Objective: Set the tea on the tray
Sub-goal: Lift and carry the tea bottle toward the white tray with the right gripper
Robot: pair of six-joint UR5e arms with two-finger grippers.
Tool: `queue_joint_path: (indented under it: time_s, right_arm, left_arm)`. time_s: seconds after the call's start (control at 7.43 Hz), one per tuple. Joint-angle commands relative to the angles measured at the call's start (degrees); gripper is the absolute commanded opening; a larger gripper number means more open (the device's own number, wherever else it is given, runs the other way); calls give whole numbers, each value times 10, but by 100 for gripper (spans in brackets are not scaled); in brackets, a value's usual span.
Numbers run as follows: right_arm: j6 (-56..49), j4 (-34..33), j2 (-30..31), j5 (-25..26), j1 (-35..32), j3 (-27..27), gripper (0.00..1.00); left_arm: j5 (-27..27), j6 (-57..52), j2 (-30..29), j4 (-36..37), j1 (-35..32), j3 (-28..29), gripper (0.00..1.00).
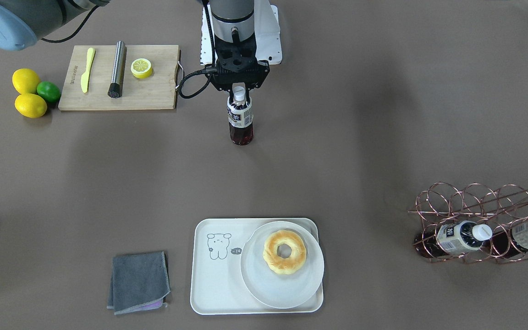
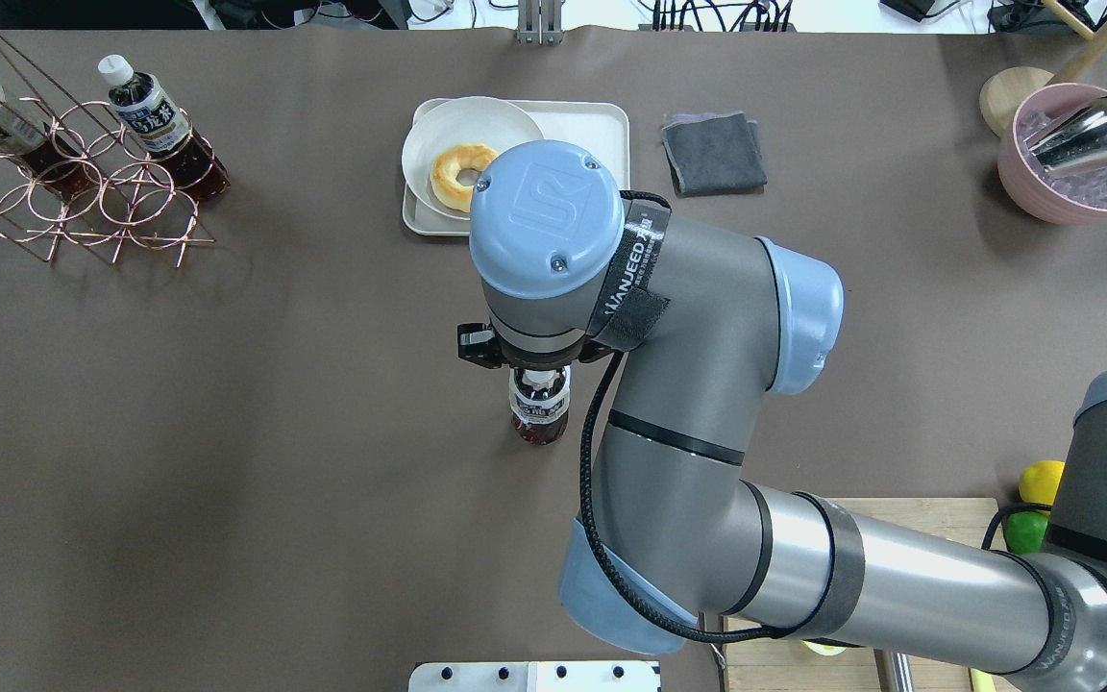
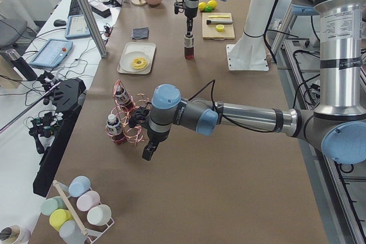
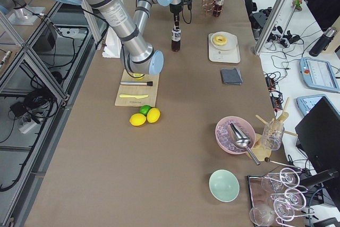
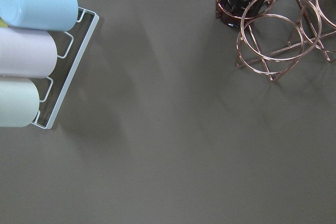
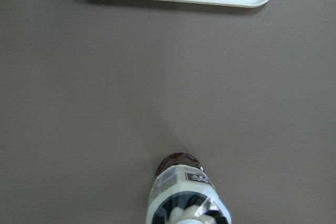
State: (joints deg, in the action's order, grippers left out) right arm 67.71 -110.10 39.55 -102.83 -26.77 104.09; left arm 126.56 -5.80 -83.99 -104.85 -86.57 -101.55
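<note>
The tea [image 1: 240, 120], a small bottle of red-brown liquid with a white cap, stands upright at the middle of the table; it also shows in the overhead view [image 2: 540, 409] and the right wrist view [image 6: 185, 195]. My right gripper [image 1: 239, 95] is shut on its cap from above. The cream tray [image 1: 213, 286] with the bear drawing lies well beyond it and carries a round plate [image 1: 287, 293] with a donut [image 1: 285, 251]. My left gripper [image 3: 147, 152] hangs near a copper rack [image 1: 475, 201]; I cannot tell whether it is open or shut. Two like bottles [image 1: 459, 237] lie in that rack.
A wooden cutting board [image 1: 154, 96] with a lemon half, a knife and a metal tool lies on the robot's right side, with lemons [image 1: 25, 80] and a lime beside it. A grey cloth [image 1: 138, 282] lies by the tray. A pink bowl [image 2: 1072, 187] stands far right. Pastel cups [image 5: 37, 51] lie in a wire rack.
</note>
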Motion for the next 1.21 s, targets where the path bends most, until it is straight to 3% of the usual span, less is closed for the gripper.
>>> queue_joint_path:
  time_s: [0.0, 0.27, 0.4, 0.54, 0.81, 1.08]
  right_arm:
    - [-5, -20, -17, 2, -6, -1, 0]
    - [-37, -64, -66, -38, -72, -24, 0]
    - [-65, -62, -81, -59, -105, -54, 0]
    - [-84, -55, -111, -77, -137, -118, 0]
    - [-100, 51, -141, -118, -193, -252, 0]
    - [-143, 115, -166, -124, -233, -365, 0]
  left_arm:
    - [0, 0, 1, 0, 0, 0, 98]
    - [0, 0, 0, 0, 0, 1, 98]
    - [0, 0, -1, 0, 0, 2, 98]
    - [0, 0, -5, 0, 0, 2, 98]
    - [0, 0, -9, 1, 1, 2, 98]
    - [-1, 0, -14, 1, 1, 2, 98]
